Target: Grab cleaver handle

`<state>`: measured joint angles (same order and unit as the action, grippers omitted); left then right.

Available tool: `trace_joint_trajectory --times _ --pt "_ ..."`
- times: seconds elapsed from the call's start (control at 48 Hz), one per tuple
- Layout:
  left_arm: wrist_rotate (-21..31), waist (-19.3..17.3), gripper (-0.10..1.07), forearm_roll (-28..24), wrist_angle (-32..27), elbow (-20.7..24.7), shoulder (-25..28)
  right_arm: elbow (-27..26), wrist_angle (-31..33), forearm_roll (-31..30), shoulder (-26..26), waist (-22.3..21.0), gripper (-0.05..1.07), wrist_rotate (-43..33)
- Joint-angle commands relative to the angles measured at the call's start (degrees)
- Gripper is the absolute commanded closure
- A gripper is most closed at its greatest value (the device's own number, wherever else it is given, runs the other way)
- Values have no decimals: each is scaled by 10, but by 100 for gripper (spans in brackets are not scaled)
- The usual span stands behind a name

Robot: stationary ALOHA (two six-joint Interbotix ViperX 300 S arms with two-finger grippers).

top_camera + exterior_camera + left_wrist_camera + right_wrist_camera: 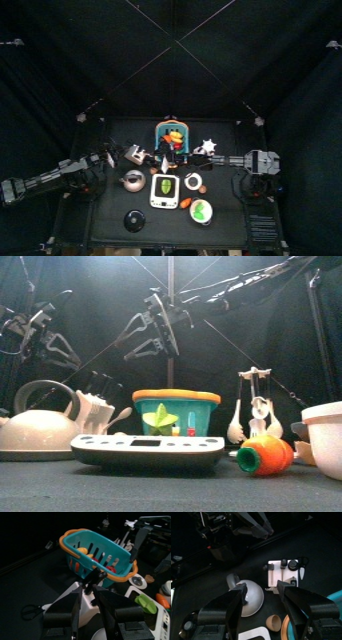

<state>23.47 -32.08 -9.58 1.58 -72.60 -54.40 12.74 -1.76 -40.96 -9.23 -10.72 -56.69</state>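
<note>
Two arms are seen over the surface [107,215]. The left hand [93,589] is brought in from the 9 o'clock side and is held high to the left of the white knife block [72,598]. The dark cleaver handle [95,577] rises from that block, beyond and below the fingertips. The handle is not gripped, but how far the left jaws stand apart cannot be told, as the fingers and the handle merge in the wrist view.

The right hand [261,586] is brought in high from the 3 o'clock side, close to the block. Its jaws are spread almost fully and nothing is held between them.

In the top view the knife block is found at the back left of the surface. A teal basket [174,132] with an orange rim is placed at 2 o'clock from it, a kettle [134,180] at 6 o'clock, and a kitchen scale [163,192] at 5 o'clock. A utensil rack [254,406] is set at 3 o'clock from the block. An orange item [265,456] is seen near the front edge, beside a white bowl [325,436].
</note>
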Motion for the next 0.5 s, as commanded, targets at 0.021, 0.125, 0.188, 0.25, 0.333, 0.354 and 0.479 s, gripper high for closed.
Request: trace_joint_trajectory --times 0.021,0.125,0.188,0.25,0.333,0.354,0.479 --pt "0 -18 29 1 0 2 4 -62 35 0 -19 11 16 -1" --pt "0 -23 29 2 0 -4 4 -99 59 -2 -49 20 16 2" --pt "0 -23 29 2 0 -6 4 -125 74 -6 -69 26 16 3" --pt "0 -23 29 2 0 -8 4 -145 87 -10 -83 32 16 4" --pt "0 -23 29 2 0 -9 4 -168 108 -15 -98 34 16 4" --pt "0 -23 29 2 0 -9 4 -175 117 -17 -103 36 16 4" --pt "-1 -22 29 2 0 -10 4 -201 151 -26 -120 38 16 4"
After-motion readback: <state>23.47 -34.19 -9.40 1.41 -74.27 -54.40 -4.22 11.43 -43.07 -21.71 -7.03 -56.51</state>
